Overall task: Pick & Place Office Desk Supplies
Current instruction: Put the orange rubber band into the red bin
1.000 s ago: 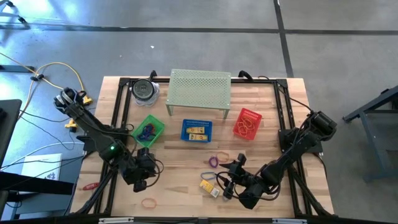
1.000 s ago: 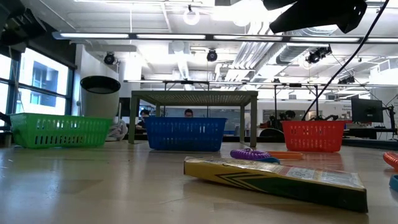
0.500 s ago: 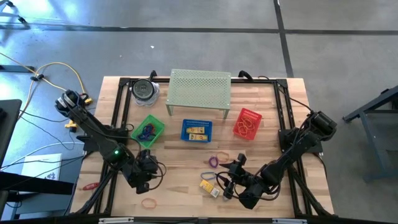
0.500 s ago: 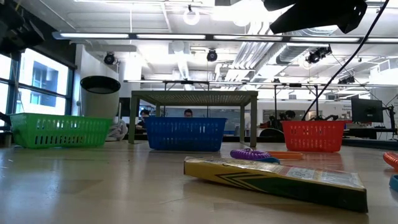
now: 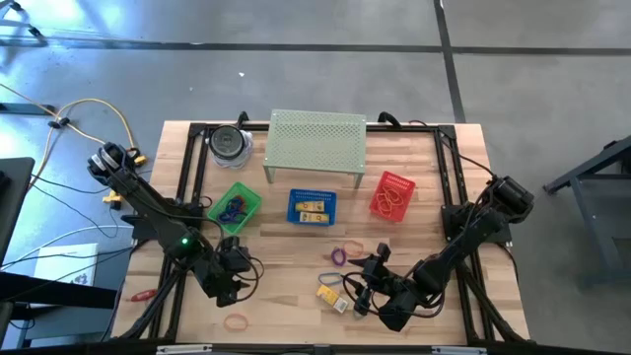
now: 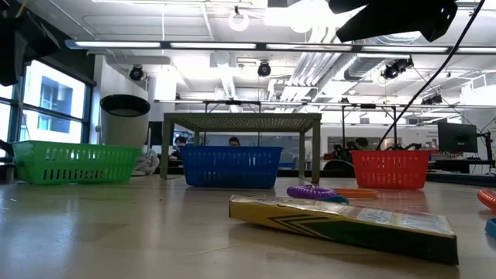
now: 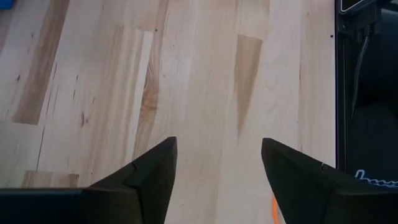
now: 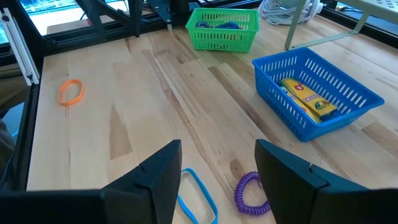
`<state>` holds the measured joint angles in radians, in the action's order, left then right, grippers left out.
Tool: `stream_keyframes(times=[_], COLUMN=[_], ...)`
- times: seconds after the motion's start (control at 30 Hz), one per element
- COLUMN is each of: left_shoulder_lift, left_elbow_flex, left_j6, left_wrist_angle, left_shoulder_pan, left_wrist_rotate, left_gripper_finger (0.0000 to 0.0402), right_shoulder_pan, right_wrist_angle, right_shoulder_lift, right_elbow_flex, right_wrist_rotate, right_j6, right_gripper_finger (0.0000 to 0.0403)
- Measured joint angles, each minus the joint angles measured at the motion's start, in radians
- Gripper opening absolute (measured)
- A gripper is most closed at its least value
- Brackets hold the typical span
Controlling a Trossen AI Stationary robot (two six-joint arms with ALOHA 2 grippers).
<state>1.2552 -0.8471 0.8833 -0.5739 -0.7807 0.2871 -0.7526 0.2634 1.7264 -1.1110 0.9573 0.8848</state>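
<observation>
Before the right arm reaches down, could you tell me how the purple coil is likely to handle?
The purple coil looks like a springy spiral, so it would probably stretch and flop. Lying flat on the table, it seems unlikely to roll, and it looks light.

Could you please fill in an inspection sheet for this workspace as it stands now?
Surface: wooden table, mostly bare at the front.
Job's things: green basket holds blue loops; blue basket yellow boxes; red basket orange bands. Loose: orange band, purple coil, yellow box.
Clutter: mesh shelf, round tin.
End effectors: left end effector open, empty; right end effector open, empty.
Cables: yellow cable on the floor.
Surroundings: grey floor; dark desk, metal stand and lab around the table.
</observation>
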Motion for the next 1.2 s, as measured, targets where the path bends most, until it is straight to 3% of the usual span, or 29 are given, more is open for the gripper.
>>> stream_keyframes(times=[0.23, 0.47, 0.63, 0.8, 1.03, 1.2], left_shoulder_lift=[0.000, 0.003, 0.022, 0.128, 0.357, 0.463], left_elbow_flex=[0.000, -0.046, -0.106, -0.193, -0.437, -0.508], left_j6=[-0.062, -0.283, -0.388, -0.447, -0.398, -0.397], left_wrist_angle=[0.045, 0.093, 0.082, 0.010, -0.314, -0.337], left_shoulder_pan=[0.035, 0.018, -0.021, -0.041, -0.041, -0.048], left_wrist_rotate=[0.004, -0.003, 0.068, 0.086, 0.086, 0.049], left_gripper_finger=[0.0229, 0.0229, 0.0229, 0.0229, 0.0229, 0.0229], right_shoulder_pan=[0.000, 0.000, 0.000, 0.000, 0.000, 0.000], right_wrist_angle=[0.000, 0.012, 0.017, 0.017, 0.017, 0.018], right_shoulder_lift=[0.000, 0.000, 0.000, 0.000, 0.000, 0.000], right_elbow_flex=[0.000, 0.000, 0.000, 0.000, 0.000, 0.000], right_wrist_rotate=[0.000, 0.000, 0.000, 0.000, 0.000, 0.000], right_j6=[0.000, 0.000, 0.000, 0.000, 0.000, 0.000], right_gripper_finger=[0.0193, 0.0193, 0.0193, 0.0193, 0.0193, 0.0193])
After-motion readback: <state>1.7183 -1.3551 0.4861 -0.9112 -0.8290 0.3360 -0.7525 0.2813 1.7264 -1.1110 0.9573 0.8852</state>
